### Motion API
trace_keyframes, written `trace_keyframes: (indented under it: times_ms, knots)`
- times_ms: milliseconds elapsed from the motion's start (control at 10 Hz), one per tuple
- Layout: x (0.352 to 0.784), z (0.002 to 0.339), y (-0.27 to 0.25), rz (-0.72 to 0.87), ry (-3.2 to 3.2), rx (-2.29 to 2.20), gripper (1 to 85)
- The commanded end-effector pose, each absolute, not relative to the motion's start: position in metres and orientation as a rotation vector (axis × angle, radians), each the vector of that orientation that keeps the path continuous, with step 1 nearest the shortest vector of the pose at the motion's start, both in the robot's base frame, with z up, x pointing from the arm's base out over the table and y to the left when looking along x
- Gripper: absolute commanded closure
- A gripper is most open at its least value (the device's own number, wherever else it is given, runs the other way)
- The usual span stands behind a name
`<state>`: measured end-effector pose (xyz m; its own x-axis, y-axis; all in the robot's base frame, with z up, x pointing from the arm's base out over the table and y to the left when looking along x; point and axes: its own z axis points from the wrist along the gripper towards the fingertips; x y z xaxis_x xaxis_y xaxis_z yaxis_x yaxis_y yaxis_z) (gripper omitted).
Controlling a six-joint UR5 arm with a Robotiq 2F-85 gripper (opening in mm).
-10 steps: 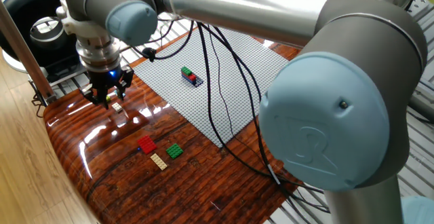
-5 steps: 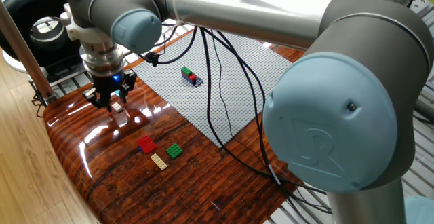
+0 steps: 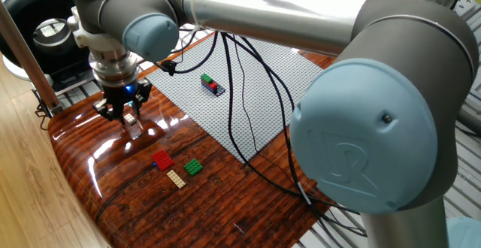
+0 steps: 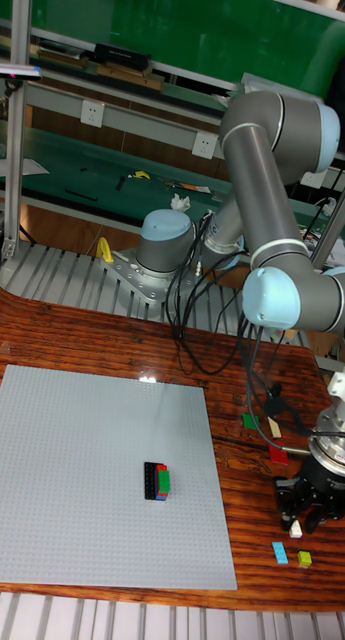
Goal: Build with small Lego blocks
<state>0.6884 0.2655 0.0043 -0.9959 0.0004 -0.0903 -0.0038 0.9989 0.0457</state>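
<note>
The pincer [image 4: 297, 524] is down at the wooden table [image 3: 113, 180], its fingers half open over a small white Lego block [image 4: 295, 529]. Beside it lie light blue [image 4: 280, 553] and yellow-green [image 4: 305, 559] blocks; a stacked cluster [image 4: 157, 481] sits on the grey baseplate [image 4: 82, 450].

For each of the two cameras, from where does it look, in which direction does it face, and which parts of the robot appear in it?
Fixed view: sits close behind the arm's big joints, looks down across the wooden table at the gripper; elbow and forearm fill the frame.
Tall fixed view: sits at the table's opposite edge, faces the robot's base; the whole arm shows.
Shared: gripper, grey baseplate, the small block stack on it.
</note>
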Motion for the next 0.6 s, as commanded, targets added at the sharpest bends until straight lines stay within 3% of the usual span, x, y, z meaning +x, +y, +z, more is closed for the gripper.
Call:
trace_keyframes:
  times_ms: [0,500]
  knots:
    - [0.691,0.003,0.268,0.079,3.052,0.001,84.3]
    - [0.664,0.037,0.255,0.115,3.078,-0.145,84.3]
